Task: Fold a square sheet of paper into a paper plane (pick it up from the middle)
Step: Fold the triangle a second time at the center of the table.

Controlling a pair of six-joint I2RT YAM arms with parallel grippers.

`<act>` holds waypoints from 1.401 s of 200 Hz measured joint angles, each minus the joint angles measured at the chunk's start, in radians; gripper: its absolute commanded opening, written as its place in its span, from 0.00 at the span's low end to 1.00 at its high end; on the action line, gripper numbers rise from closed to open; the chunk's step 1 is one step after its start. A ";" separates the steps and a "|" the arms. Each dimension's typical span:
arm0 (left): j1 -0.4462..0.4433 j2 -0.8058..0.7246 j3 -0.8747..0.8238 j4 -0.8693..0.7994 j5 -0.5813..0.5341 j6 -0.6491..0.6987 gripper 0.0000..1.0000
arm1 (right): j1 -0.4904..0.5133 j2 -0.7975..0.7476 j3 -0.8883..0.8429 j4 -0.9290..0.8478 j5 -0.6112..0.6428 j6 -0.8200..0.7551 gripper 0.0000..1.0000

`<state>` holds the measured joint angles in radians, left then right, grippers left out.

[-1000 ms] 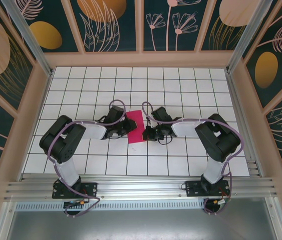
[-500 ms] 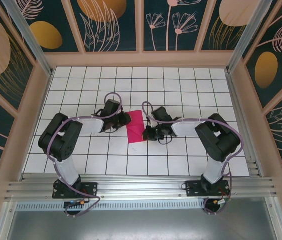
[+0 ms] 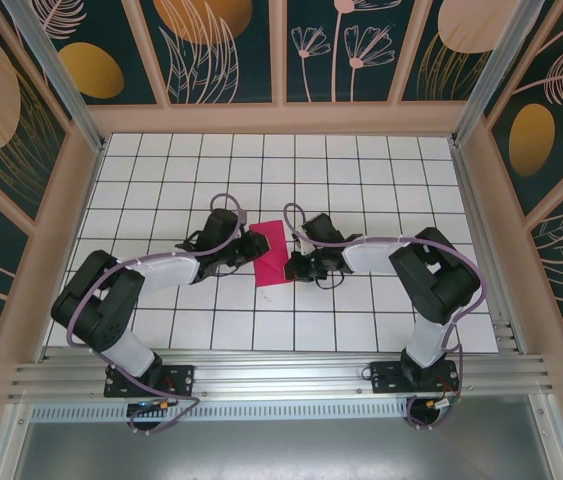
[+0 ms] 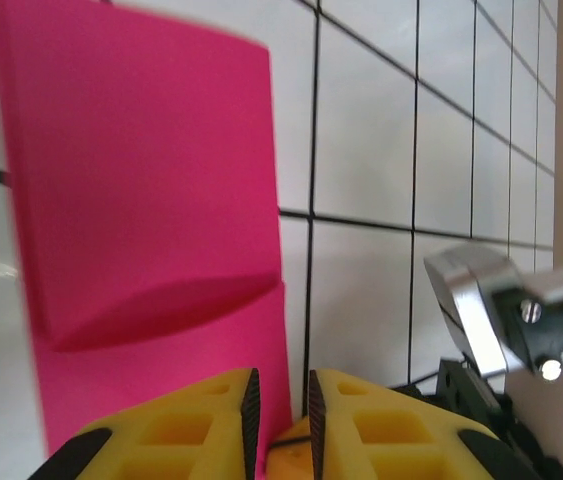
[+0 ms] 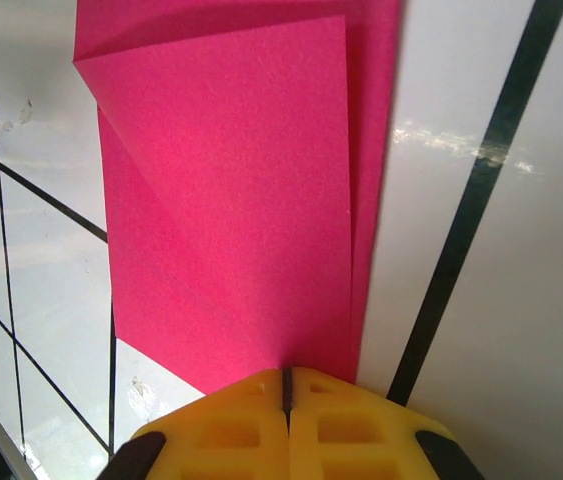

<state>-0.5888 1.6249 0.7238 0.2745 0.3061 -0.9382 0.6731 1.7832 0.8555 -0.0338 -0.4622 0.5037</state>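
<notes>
Since the square sheet of paper (image 3: 272, 254) is thin and limp, it is judged to crease easily and to slide on the smooth surface (image 3: 361, 170). It lies partly folded near the surface's middle. The left claw (image 4: 279, 410) is narrowly parted at one edge, and the right claw (image 5: 286, 385) is closed at the other. A hold on a doubled edge is advised.

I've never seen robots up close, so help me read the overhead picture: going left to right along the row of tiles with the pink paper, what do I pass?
left arm's elbow → left gripper → folded pink paper → right gripper → right arm's elbow
</notes>
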 measured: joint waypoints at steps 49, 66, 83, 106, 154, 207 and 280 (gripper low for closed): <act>-0.035 0.148 0.010 0.050 0.048 -0.036 0.20 | -0.005 0.000 -0.004 0.009 -0.014 0.000 0.05; -0.034 0.163 0.015 0.066 0.060 -0.044 0.20 | -0.008 0.000 -0.006 0.011 -0.018 0.000 0.05; -0.035 0.166 0.027 0.067 0.060 -0.048 0.20 | -0.010 0.000 -0.006 0.011 -0.021 0.000 0.05; -0.036 0.167 0.034 0.057 0.042 -0.051 0.19 | -0.011 0.000 -0.008 0.013 -0.021 0.000 0.05; -0.036 0.171 0.067 -0.027 -0.044 -0.046 0.19 | -0.011 0.000 -0.008 0.011 -0.017 0.000 0.05; -0.028 0.169 0.072 -0.044 -0.053 -0.033 0.19 | -0.014 -0.005 -0.012 0.018 -0.018 -0.002 0.05; -0.006 0.169 0.068 -0.040 -0.053 -0.031 0.16 | -0.027 -0.006 0.077 -0.049 -0.022 -0.020 0.06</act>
<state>-0.5953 1.7939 0.7914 0.2340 0.2531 -0.9695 0.6464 1.7775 0.9321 -0.0826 -0.4839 0.4835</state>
